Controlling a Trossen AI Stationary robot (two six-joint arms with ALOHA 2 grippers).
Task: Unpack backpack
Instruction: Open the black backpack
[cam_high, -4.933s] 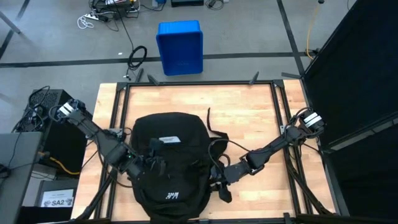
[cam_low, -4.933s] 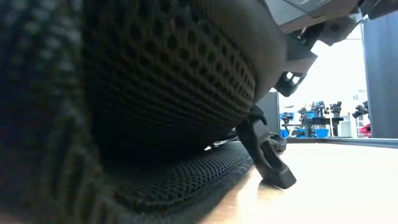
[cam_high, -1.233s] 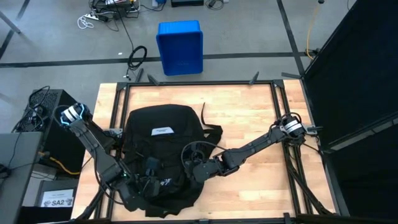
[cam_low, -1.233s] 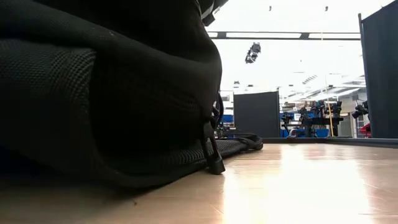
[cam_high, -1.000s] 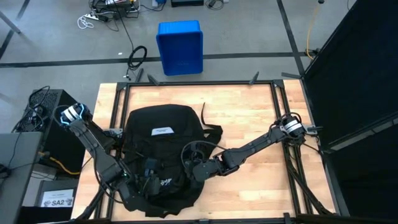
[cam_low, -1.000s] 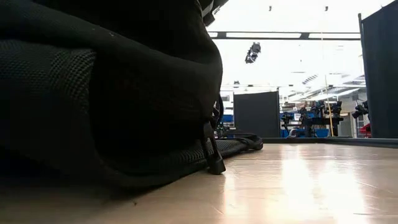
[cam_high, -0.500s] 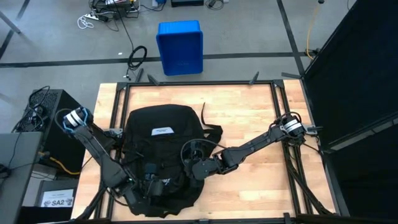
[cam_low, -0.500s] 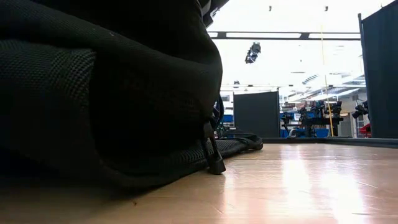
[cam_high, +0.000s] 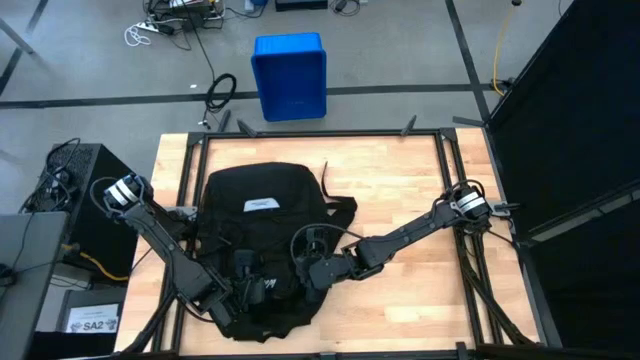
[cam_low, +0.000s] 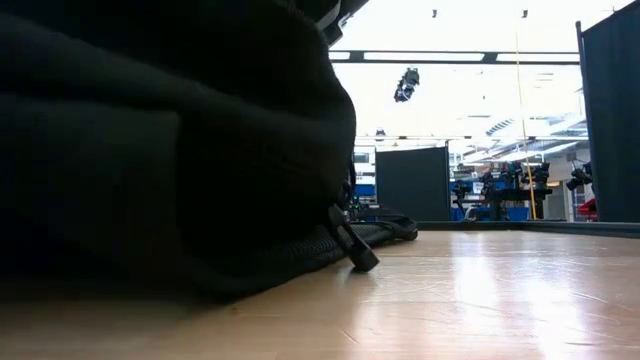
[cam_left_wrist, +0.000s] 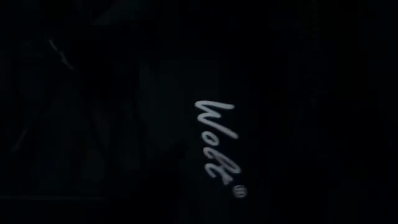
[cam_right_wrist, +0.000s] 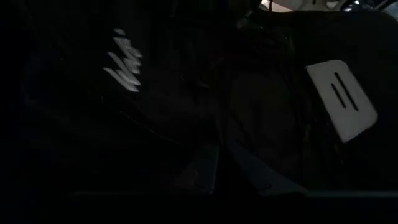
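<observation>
Since a moment ago, the left gripper (cam_high: 240, 291) has slid down to the backpack's (cam_high: 262, 240) front pocket at 6 o'clock; we cannot tell whether it grips anything. The right gripper (cam_high: 312, 273), clenched, is at the bag's front, just off its middle toward 4 o'clock. We see nothing taken out yet, so by our reckoning the unpacking has barely begun. The bag lies flat at the table's (cam_high: 400, 190) 9 o'clock side, its long axis running 12 to 6, label end toward 12.
</observation>
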